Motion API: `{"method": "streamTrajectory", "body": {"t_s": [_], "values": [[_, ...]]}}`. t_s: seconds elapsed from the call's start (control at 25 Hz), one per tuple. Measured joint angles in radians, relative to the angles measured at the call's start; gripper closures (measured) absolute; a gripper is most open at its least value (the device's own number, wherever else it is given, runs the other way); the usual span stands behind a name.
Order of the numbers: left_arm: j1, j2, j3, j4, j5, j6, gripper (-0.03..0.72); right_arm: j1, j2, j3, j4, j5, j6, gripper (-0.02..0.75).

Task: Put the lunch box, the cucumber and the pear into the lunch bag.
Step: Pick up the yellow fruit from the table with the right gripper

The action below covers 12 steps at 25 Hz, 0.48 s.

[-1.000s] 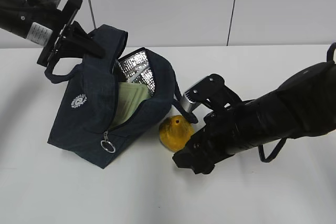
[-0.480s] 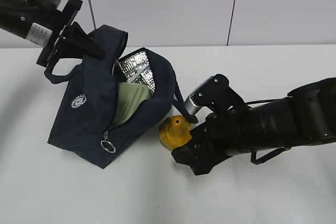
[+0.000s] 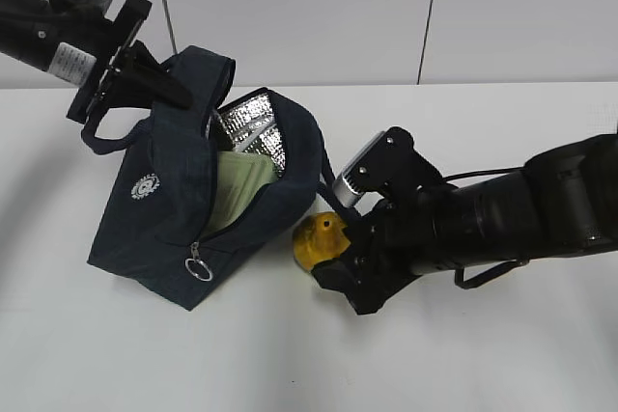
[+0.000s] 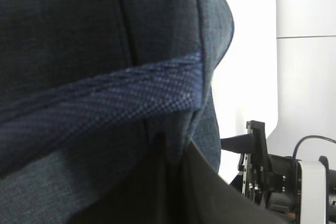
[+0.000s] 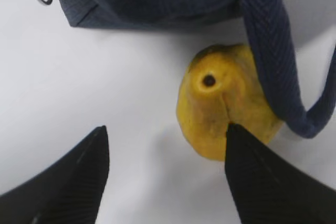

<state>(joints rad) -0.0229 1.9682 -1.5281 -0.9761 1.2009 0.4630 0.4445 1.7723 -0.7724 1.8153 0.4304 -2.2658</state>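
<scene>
Left gripper clenched on bag top edge, holding mouth up for loading. Box already inside. Right gripper spread wide, closing on pear beside bag, handle loop draped over it. Cucumber not visible.

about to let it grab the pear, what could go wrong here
The bag's loose handle strap drapes over the pear, so the open right gripper may pinch strap along with fruit and tug the lunch bag. One fingertip overlaps the pear off-centre, so the round fruit could roll away.
</scene>
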Motion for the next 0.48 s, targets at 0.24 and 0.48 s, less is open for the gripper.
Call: {"method": "streamTrajectory", "body": {"t_s": [0.24,0.48], "values": [[0.0,0.0,0.0,0.002,0.0,0.002,0.686,0.0,0.033,-0.054,0.0,0.0,-0.022,0.259],[0.0,0.0,0.0,0.003,0.0,0.002,0.686,0.0,0.074,-0.105,0.0,0.0,-0.024,0.26]]}}
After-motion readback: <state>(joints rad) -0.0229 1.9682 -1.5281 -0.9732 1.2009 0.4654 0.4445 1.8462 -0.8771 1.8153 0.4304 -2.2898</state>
